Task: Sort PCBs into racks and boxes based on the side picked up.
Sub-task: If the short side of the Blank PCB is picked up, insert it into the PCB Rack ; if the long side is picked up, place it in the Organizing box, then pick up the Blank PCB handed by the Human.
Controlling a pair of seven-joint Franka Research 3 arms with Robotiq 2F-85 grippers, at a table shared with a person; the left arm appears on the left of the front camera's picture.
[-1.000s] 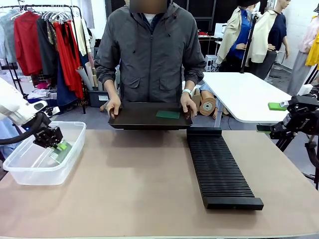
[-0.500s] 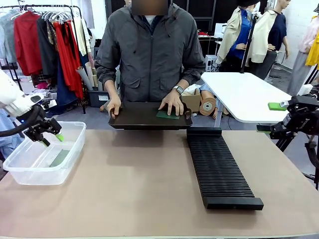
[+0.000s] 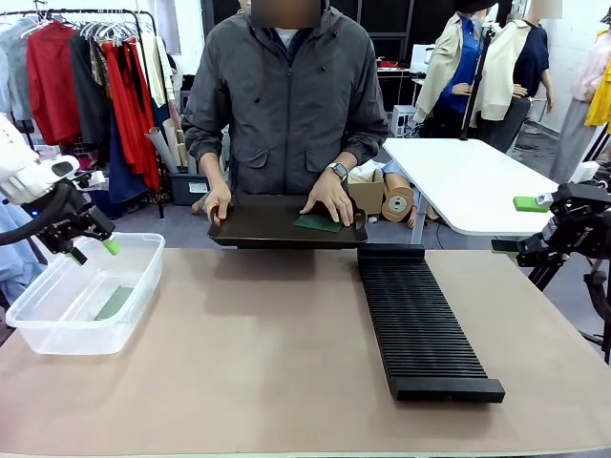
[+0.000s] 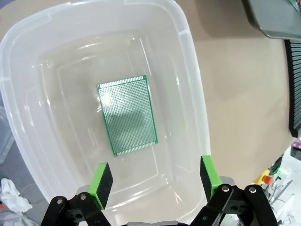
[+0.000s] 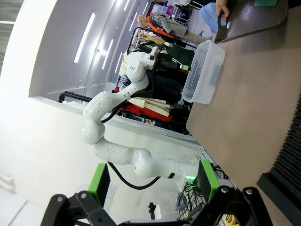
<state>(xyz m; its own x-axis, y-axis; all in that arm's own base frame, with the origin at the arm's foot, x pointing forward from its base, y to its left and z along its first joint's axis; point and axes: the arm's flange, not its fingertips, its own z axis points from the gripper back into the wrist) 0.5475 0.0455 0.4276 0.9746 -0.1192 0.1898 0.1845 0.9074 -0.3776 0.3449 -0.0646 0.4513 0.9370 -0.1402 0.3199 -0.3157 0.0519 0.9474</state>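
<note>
A green PCB lies flat on the floor of the clear plastic box, also seen from the front as the PCB. My left gripper hangs open above the box's far left corner, nothing between its fingers. A second, darker PCB rests on the flat black tray that the person holds, one hand on the board. The long black ribbed rack lies right of centre. My right gripper is open and holds nothing, off the table's right edge, seen as the right gripper.
The person stands at the far side holding the tray over the table edge. A white table sits behind at right, a clothes rail behind at left. Bare tabletop spreads between box and rack.
My left gripper let go of the PCB in the box and rose up and back, open. The person's hand moved onto the PCB on the tray.
</note>
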